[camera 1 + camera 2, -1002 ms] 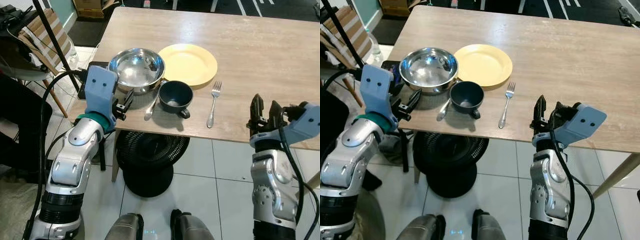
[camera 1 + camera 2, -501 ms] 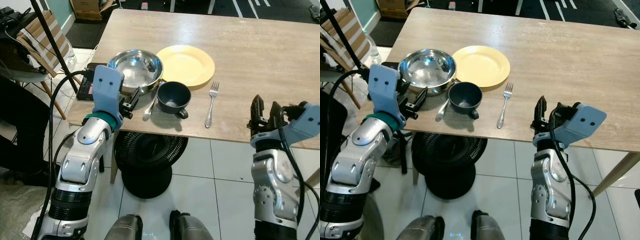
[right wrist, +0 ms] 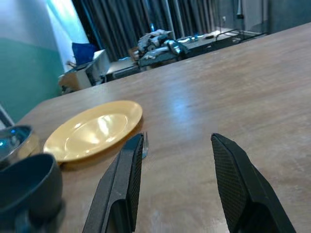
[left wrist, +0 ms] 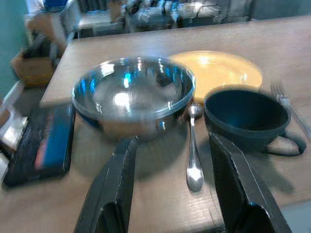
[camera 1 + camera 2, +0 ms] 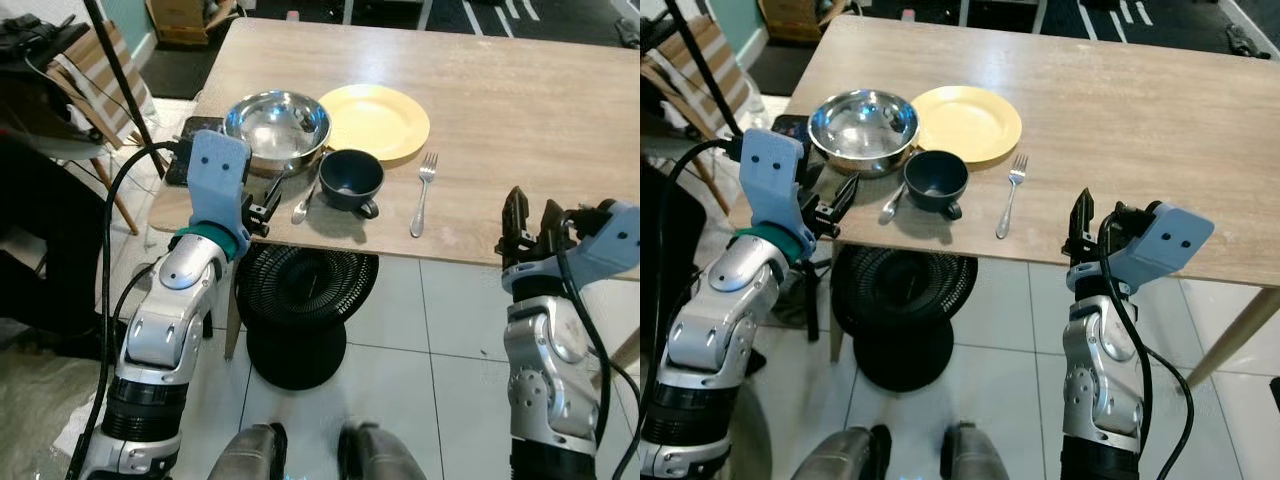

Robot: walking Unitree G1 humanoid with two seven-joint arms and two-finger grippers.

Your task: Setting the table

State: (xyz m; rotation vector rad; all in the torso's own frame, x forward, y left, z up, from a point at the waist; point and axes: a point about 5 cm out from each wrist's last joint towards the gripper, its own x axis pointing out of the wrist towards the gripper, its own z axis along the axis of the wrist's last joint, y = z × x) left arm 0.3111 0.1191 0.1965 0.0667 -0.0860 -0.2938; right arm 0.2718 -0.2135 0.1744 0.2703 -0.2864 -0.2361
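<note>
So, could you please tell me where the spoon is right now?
The spoon lies near the table's front edge on the robot's left, between the steel bowl and the dark cup, just ahead of the open left claw.

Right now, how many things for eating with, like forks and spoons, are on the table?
2. A spoon lies between the steel bowl and the dark cup. A fork lies right of the cup, beside the yellow plate. Nothing seems hidden.

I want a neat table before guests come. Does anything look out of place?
Yes. The bowl, plate, cup, spoon and fork crowd one corner of the table. The bowl's rim overlaps the plate, and the spoon lies wedged between bowl and cup. Nothing is spilled or broken.
</note>
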